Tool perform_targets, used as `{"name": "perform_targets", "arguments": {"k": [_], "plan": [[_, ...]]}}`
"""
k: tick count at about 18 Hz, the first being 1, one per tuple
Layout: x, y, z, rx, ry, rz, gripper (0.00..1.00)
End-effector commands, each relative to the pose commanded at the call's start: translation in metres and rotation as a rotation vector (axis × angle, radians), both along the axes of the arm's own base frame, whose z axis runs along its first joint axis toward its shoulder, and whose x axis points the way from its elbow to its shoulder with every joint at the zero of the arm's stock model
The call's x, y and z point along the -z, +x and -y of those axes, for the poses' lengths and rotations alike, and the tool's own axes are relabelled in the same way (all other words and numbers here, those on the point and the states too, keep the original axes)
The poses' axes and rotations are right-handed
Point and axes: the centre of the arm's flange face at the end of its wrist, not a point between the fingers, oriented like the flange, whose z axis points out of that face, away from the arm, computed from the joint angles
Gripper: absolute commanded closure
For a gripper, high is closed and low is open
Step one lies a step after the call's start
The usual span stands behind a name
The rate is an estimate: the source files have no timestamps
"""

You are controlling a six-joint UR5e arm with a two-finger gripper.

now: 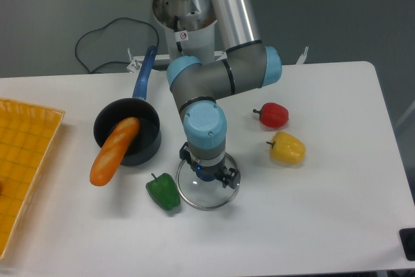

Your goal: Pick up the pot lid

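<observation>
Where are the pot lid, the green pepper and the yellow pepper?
Pot lid (206, 193): camera view, on its clear glass.
Green pepper (163, 193): camera view, middle of its body.
Yellow pepper (287, 149): camera view, middle of its body.

Obstructed left of lid in view by green pepper, just beside; farther back by pot and bread. Passable between lid and yellow pepper, likewise nearer the camera.

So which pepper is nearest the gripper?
The green pepper, beside the clear lid; the red pepper and yellow pepper lie farther from the gripper.
</observation>
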Motion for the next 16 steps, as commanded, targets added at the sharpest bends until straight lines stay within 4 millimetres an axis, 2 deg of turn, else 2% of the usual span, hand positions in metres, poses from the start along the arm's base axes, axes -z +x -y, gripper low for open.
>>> {"name": "perform_targets", "arguments": {"k": [16], "plan": [[0.0089, 0.0071, 0.0048, -0.007, -0.007, 0.029, 0.00]]}}
